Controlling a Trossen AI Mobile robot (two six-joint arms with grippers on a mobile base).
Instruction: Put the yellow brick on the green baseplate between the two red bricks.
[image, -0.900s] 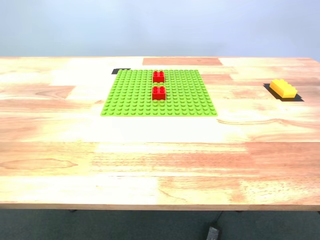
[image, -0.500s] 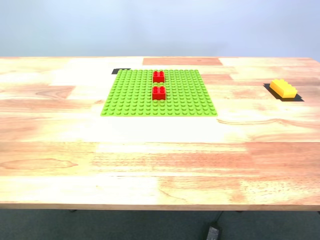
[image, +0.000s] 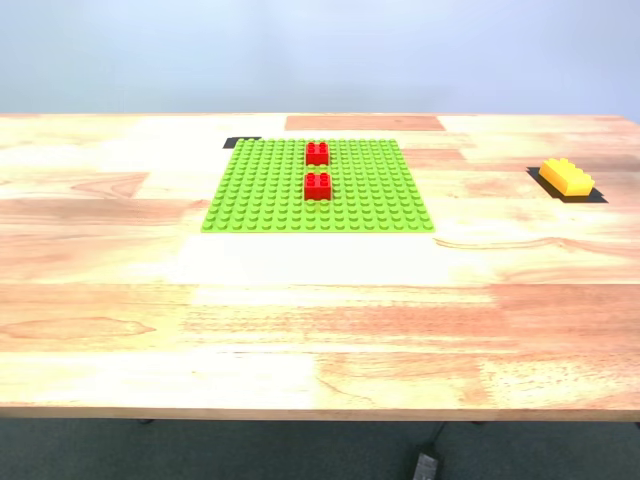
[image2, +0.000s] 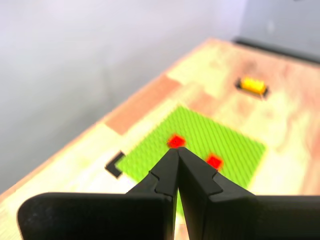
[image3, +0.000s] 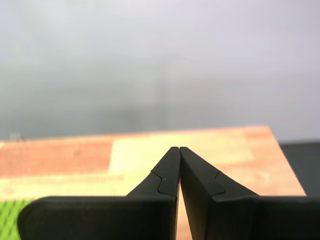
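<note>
- Where the wooden surface (image: 320, 330) runs out toward the exterior view's right, the yellow brick (image: 566, 177) lies on a black tape patch (image: 596, 197), well apart from the green baseplate (image: 262, 190).
- The brick lies studs up, its long axis slanting from the far side toward the near side and the exterior view's right; no brand or writing can be read on it.
- In the first wrist view the same brick (image2: 252, 85) shows small and blurred beyond the plate.
- The baseplate lies flat and square to the surface's edge, with a black tape corner mark (image: 240, 142) at its far corner on the exterior view's left.
- The two red bricks stand on the plate in one line running away from the camera: the far red brick (image: 317, 153) and the near red brick (image: 318, 186), with a narrow gap of bare studs between them.
- My first hand (image2: 178, 150) hangs above the surface with its fingers pressed together and nothing between them, pointing toward the plate.
- My second hand (image3: 179, 149) is likewise closed and empty, facing the surface's far edge and a grey wall (image3: 160, 60).
- Neither arm shows in the exterior view.
</note>
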